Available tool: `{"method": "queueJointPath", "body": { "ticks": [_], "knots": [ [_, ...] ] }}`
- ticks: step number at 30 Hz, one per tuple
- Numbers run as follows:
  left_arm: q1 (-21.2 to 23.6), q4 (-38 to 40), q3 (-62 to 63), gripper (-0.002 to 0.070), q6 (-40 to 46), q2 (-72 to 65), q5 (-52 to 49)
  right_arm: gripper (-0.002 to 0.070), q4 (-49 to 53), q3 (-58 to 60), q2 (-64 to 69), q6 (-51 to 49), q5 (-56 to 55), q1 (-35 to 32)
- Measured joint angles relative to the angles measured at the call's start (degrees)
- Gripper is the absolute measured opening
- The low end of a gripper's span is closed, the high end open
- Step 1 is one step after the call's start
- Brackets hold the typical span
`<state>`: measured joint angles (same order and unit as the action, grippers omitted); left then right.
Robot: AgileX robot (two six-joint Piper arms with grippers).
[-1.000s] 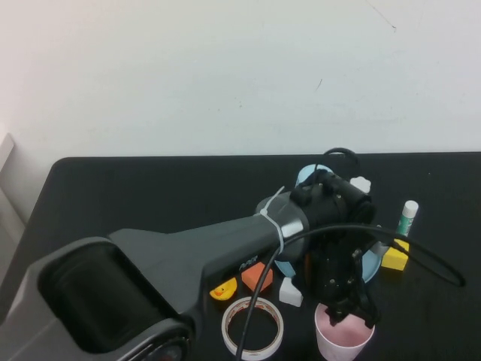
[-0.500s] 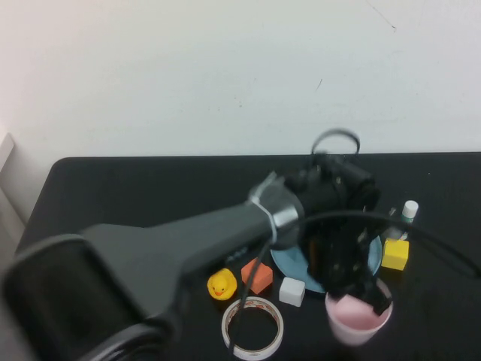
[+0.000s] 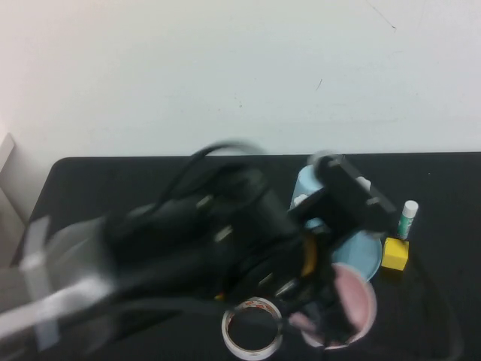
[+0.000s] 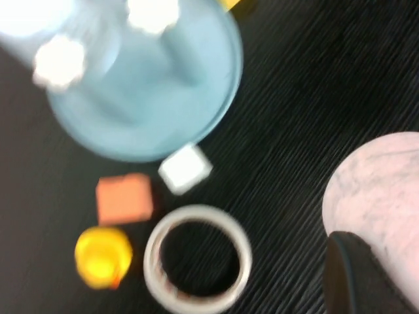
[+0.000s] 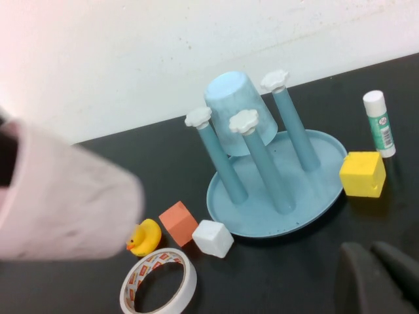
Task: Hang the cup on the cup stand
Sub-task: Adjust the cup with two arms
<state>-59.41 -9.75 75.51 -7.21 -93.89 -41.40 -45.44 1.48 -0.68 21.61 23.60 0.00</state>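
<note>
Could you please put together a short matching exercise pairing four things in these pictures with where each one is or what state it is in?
Things:
1. pink cup
2. light blue cup
3. yellow cube
4. right pincer

States or places:
A. upside down on a peg of the cup stand
B. on the table beside the glue stick
C. shut, holding nothing, well above the table
D. lifted off the table, gripped by the left pincer

Pairs: 1-D, 2-A, 3-B, 4-C
</note>
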Motion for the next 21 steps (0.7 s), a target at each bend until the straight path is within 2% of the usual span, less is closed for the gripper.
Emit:
{"method": "queueJointPath", "body": {
  "ticks": [5, 10, 18, 21],
  "knots": [
    [0.0, -10.1, -15.2, 0.0006, -14.2, 10.7, 6.5, -0.0001, 0.0, 0.0, 0.0, 0.0, 0.0, 0.0],
    [0.0, -17.2, -24.6, 0.0006, -24.0, 20.1, 15.4, -0.0001, -0.2, 0.0, 0.0, 0.0, 0.0, 0.0],
    [0.0, -34.1, -33.8, 0.0006, -41.1, 32.9, 14.1, -0.0001, -2.0, 0.0, 0.0, 0.0, 1.6, 0.0],
    [0.0, -44.7, -38.2, 0.0006, -48.9, 37.5, 15.5, -0.0001, -4.1, 0.0, 0.0, 1.9, 2.7, 0.0]
  ]
}}
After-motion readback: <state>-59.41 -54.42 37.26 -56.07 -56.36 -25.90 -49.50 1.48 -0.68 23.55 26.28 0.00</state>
